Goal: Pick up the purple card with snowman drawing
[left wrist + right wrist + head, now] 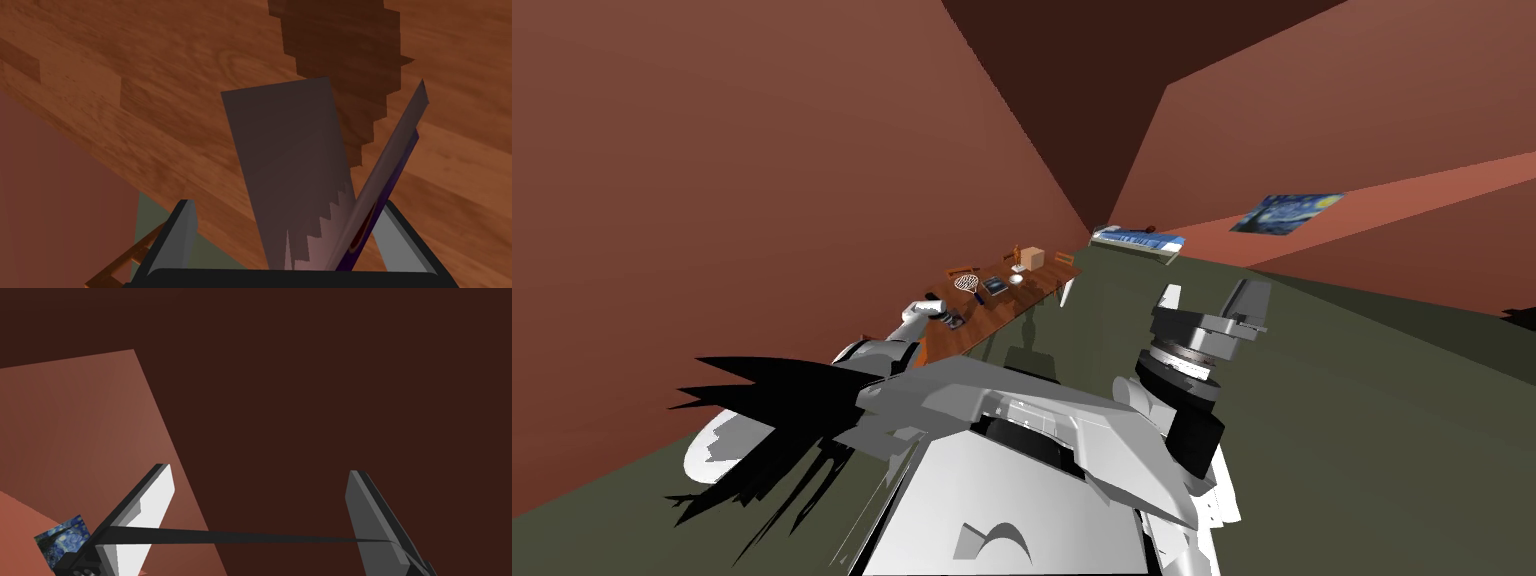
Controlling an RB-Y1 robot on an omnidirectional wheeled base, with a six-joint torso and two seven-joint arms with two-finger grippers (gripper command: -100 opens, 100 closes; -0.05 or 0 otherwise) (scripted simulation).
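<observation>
The card (292,165) stands folded on the wooden table (150,75). One panel looks grey-mauve and the other panel (387,172) has a purple face, seen edge-on, so the drawing is hidden. My left gripper (290,225) is open with the card between its fingers, and the purple panel leans close to one finger (400,235). In the head view the left gripper (949,318) reaches over the near end of the table (997,318). My right gripper (1212,298) is raised beside my chest, open and holding nothing (259,472).
Farther along the table lie a racket-like item (967,281), a dark book (996,286), a white bowl (1017,279) and a cardboard box (1032,258). A chair (1063,258) stands by the far end. A bed (1137,240) sits against the back wall. A wooden chair part (125,260) shows below the table edge.
</observation>
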